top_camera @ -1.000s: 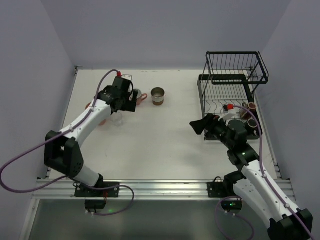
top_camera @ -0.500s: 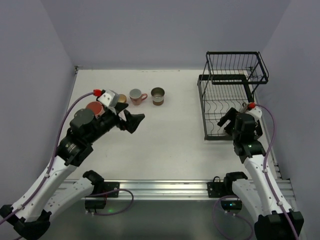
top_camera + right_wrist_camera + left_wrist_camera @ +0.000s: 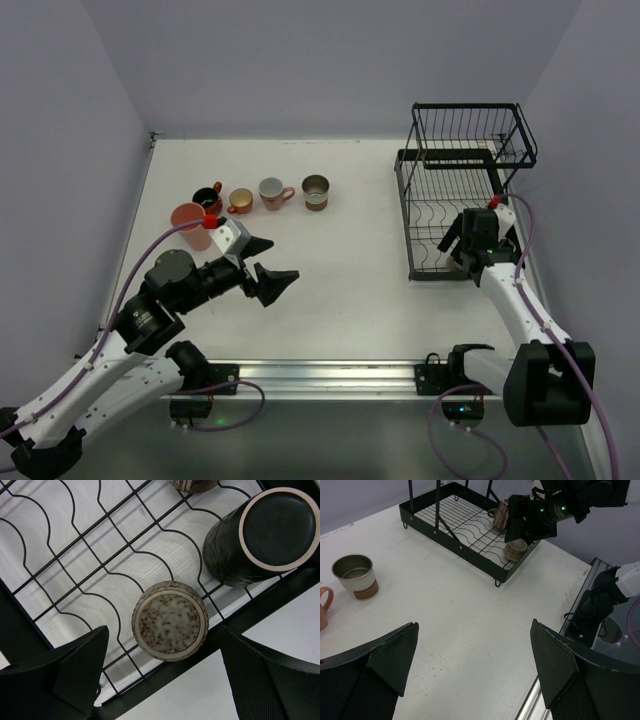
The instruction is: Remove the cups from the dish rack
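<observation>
At the right edge our right gripper (image 3: 163,635), fingers spread like the left gripper (image 3: 474,625), hangs over the speckled cup (image 3: 170,620) in the dish rack (image 3: 468,105); next we should descend and pinch it.

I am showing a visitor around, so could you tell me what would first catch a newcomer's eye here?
The black two-tier wire dish rack stands far right. The right gripper hangs open over an upturned speckled cream cup on the rack's lower tier, beside a dark brown cup. A row of small ceramic cups stands far left.
</observation>
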{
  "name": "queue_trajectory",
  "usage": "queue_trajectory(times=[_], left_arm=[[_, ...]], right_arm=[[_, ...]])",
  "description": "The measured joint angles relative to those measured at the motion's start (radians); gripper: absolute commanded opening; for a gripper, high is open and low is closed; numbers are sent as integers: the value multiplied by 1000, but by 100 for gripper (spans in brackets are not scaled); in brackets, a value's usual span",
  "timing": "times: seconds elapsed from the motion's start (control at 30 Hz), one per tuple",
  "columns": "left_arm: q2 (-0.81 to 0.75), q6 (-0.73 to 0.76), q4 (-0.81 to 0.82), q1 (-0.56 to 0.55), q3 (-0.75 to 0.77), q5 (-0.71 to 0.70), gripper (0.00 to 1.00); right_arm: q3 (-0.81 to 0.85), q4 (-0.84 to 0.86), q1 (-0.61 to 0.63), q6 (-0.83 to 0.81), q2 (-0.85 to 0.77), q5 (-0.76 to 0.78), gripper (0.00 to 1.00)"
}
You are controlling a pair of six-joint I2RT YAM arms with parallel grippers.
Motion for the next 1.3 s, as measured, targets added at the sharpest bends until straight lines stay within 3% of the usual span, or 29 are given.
queue_trajectory(times=[0.27, 0.5, 0.67, 0.8, 0.97, 1.07, 1.3], left_arm=[[-34, 5, 0, -67, 0, -39, 100], [-32, 6, -8, -77, 0, -69, 100], [-21, 7, -15, -77, 0, -89, 100], [-7, 7, -15, -77, 0, -95, 100], [42, 5, -13, -77, 0, -91, 100], [82, -6, -5, -77, 0, -71, 100], [216, -156, 146, -77, -21, 24, 99]], right_arm=[[40, -34, -1, -21, 103, 37, 93], [86, -37, -2, -30, 214, 33, 77], [95, -35, -2, -32, 245, 34, 40], [95, -40, 8, -31, 217, 38, 40], [93, -21, 109, -31, 11, 31, 40], [87, 42, 191, 1, -112, -65, 40], [-80, 377, 307, 209, -233, -506, 38]])
